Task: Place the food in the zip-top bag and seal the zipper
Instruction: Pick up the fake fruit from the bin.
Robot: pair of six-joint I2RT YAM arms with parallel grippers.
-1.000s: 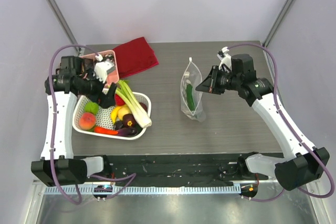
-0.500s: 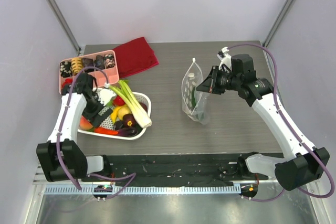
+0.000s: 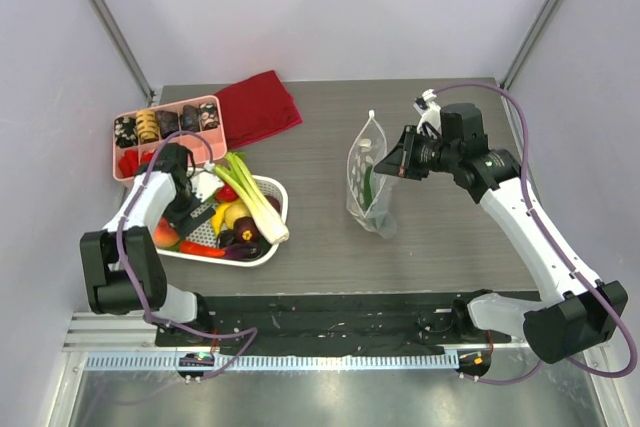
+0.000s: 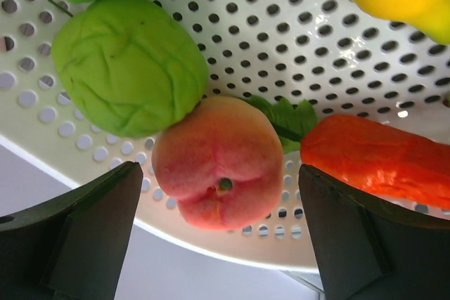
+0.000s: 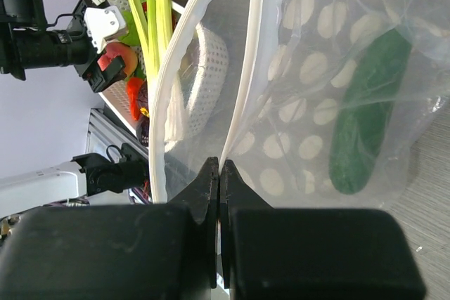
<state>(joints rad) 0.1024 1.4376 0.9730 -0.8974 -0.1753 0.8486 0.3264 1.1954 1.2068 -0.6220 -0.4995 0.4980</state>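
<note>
The zip-top bag (image 3: 366,185), clear with white dots, stands on the table with its mouth open and the green cucumber (image 5: 365,124) inside. My right gripper (image 3: 387,165) is shut on one zipper strip (image 5: 241,96) at the mouth edge and holds it up; it also shows in the right wrist view (image 5: 219,173). My left gripper (image 4: 221,240) is open low over the left side of the white basket (image 3: 283,193), with the peach (image 4: 214,161) just ahead between its fingers. The leek (image 3: 256,199), banana (image 3: 237,213) and eggplant (image 3: 246,245) lie in the basket.
A green lumpy vegetable (image 4: 126,64) and an orange-red one (image 4: 380,159) lie beside the peach. A pink compartment tray (image 3: 165,127) and a red cloth (image 3: 258,107) sit at the back left, behind the basket.
My left arm has swung down from above the basket to its left side, over the peach. My right gripper still holds up the bag's edge.
</note>
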